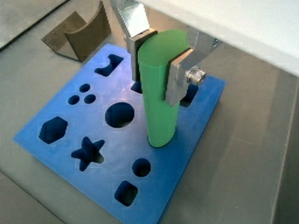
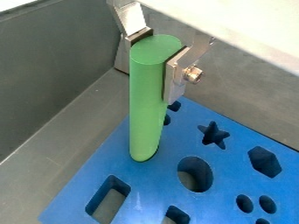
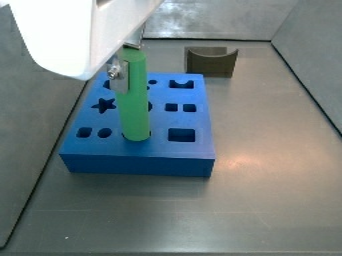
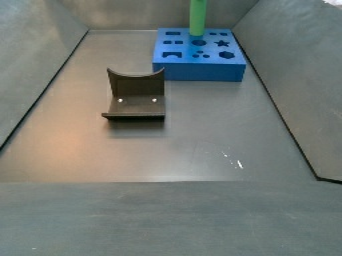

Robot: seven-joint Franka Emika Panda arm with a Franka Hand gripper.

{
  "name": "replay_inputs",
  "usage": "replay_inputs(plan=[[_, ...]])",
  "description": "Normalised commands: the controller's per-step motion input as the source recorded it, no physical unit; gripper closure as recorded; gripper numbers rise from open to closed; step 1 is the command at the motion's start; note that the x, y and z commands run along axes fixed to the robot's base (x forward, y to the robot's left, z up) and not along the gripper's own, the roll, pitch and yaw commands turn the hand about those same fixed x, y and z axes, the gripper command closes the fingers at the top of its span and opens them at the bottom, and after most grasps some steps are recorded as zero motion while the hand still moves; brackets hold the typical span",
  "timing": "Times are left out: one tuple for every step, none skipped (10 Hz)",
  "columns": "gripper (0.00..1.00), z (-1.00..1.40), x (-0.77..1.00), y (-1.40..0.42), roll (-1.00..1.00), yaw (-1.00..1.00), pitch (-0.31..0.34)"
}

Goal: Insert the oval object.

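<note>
Grey metal floor carries the blue block (image 3: 140, 125), cut with shaped holes. Above it, the gripper (image 1: 163, 54) has its fingers clamped on the green rod (image 1: 162, 87), held upright so its lower end meets the block's top for insertion. A dark curved block (image 4: 134, 97) lies well apart.

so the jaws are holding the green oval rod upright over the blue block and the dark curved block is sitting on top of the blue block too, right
Not quite. The gripper does hold the green oval rod upright over the blue block, but the dark curved block is not on it. A side view shows it resting on the floor, well apart from the blue block.
</note>
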Motion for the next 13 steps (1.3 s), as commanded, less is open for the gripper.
replay_inputs(plan=[[1.00,-0.29,0.17,0.00,0.00,0.00,0.044],[1.00,-0.33,0.26,0.00,0.00,0.00,0.047],[1.00,-0.35,0.29,0.00,-0.01,0.00,0.030],[1.00,-0.34,0.33,0.00,-0.01,0.00,0.039],[1.00,-0.33,0.32,0.00,-0.02,0.00,0.036],[1.00,-0.34,0.27,0.00,-0.07,-0.02,0.036],[1.00,-0.37,0.15,0.00,-0.11,-0.03,0.004],[1.00,-0.37,0.10,0.00,-0.14,-0.02,0.000],[1.00,-0.34,0.04,0.00,-0.19,-0.11,0.000],[1.00,-0.29,0.00,0.00,-0.16,-0.07,0.024],[1.00,-0.02,0.00,0.00,0.00,-0.04,0.000],[1.00,0.00,0.00,0.00,0.00,0.00,-0.010],[1.00,0.00,0.00,0.00,0.00,0.00,0.000]])
